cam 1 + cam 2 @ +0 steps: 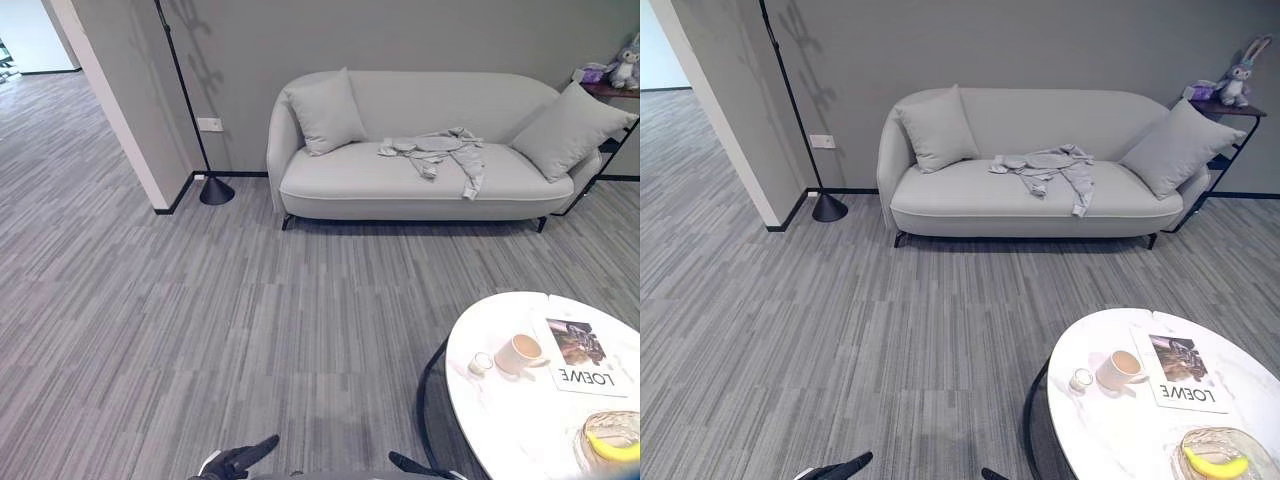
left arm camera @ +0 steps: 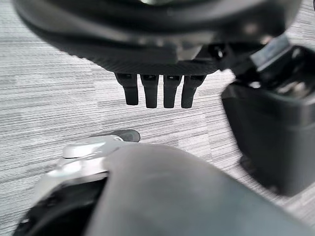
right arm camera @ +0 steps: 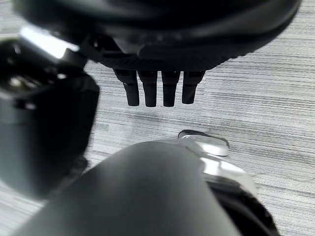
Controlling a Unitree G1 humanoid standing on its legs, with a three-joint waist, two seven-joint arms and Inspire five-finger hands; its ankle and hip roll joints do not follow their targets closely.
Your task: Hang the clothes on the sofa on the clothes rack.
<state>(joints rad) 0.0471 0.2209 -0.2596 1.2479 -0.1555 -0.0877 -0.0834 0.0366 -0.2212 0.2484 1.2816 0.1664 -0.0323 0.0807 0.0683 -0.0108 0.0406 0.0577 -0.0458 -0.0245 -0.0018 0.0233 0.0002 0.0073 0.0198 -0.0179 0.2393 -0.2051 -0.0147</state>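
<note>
The sofa (image 1: 420, 150) stands against the far wall, clothes (image 1: 440, 155) lying on its seat between a left cushion (image 1: 325, 112) and a right cushion (image 1: 568, 130). A floor lamp (image 1: 200, 120) stands left of it. Near right, a round surface (image 1: 500, 410) carries a cup (image 1: 518, 353), a magazine (image 1: 585, 358) and a bowl (image 1: 610, 438).

Even, soft indoor light; a lamp pole (image 1: 183, 85) shadows the wall; wrist views blur close up.

Crumpled grey cloth clothes (image 1: 440, 152) are lying on the smooth, matt sofa (image 1: 330, 185) — the table (image 1: 500, 420), lower right, is showing glossy white.
</note>
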